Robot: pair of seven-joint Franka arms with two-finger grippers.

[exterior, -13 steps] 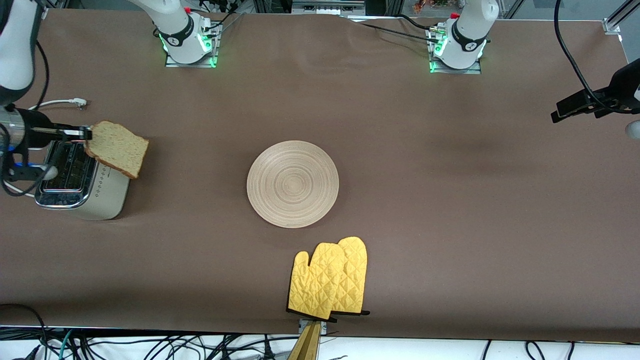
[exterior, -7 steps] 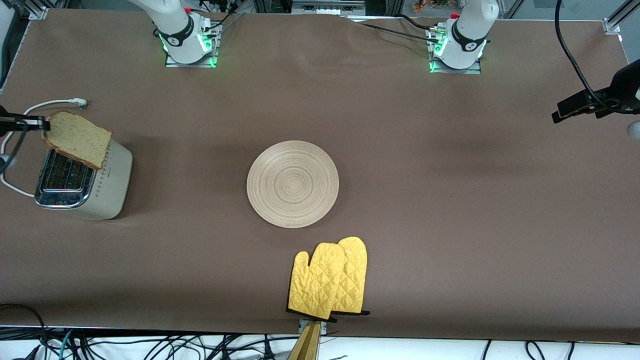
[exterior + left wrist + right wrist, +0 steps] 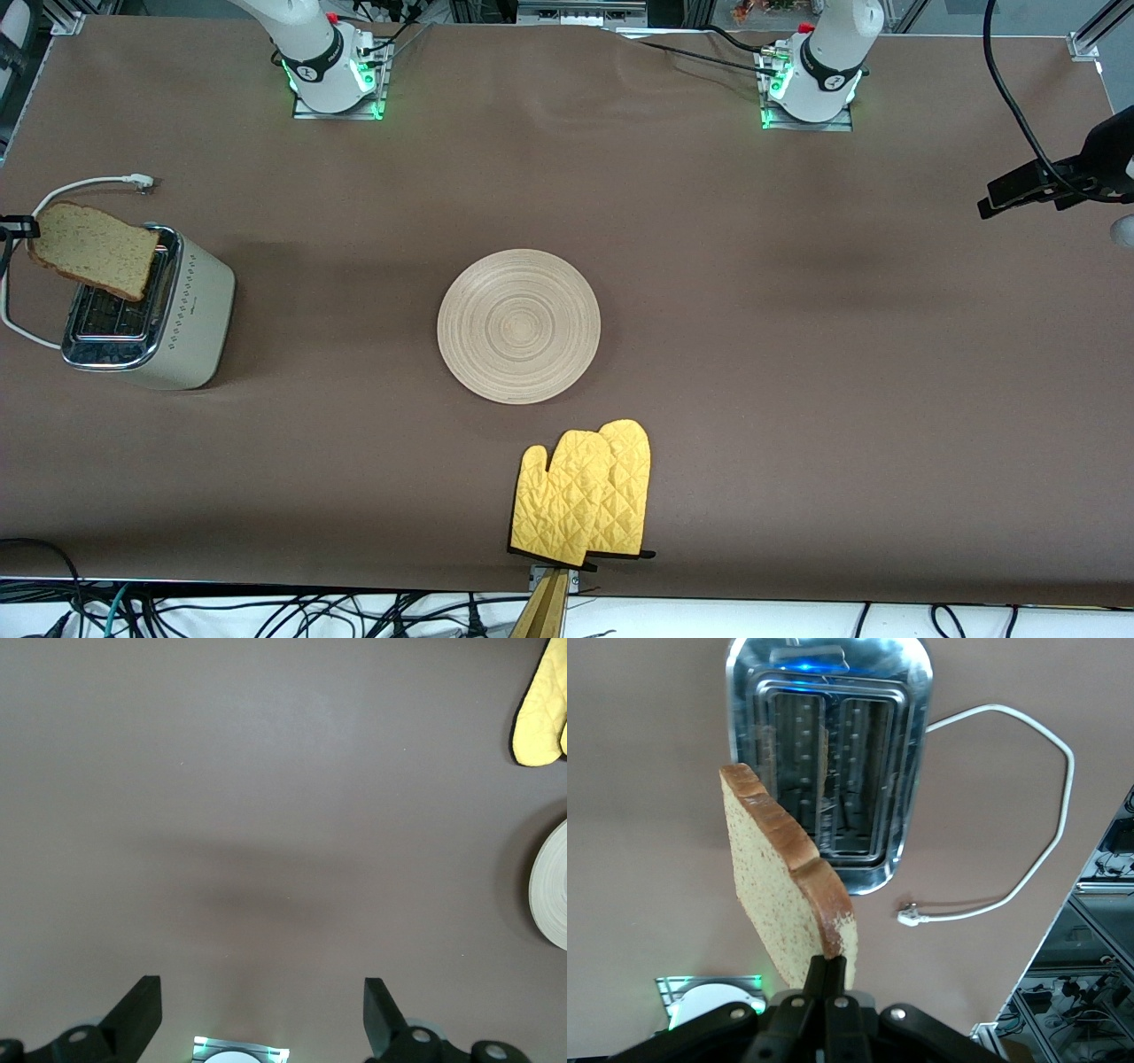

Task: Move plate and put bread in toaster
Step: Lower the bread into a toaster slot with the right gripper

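The bread (image 3: 93,251), a speckled slice with a brown crust, hangs tilted in the air over the chrome top of the toaster (image 3: 146,310). My right gripper (image 3: 34,229) is shut on the slice's crust edge. In the right wrist view the bread (image 3: 780,886) hangs from the gripper (image 3: 833,970) above the toaster (image 3: 833,753), whose two slots show. The round wooden plate (image 3: 518,326) lies mid-table with nothing on it. My left gripper (image 3: 997,197) waits open over the table at the left arm's end, its fingers wide apart in the left wrist view (image 3: 261,1010), where the plate's rim (image 3: 551,899) shows.
A pair of yellow oven mitts (image 3: 585,496) lies near the table's front edge, nearer to the camera than the plate. The toaster's white cord (image 3: 89,184) loops on the table beside the toaster. Loose cables hang below the front edge.
My right gripper has carried the bread from beside the toaster across its top, toward the right arm's end of the table. The left arm, plate and mitts have not moved.
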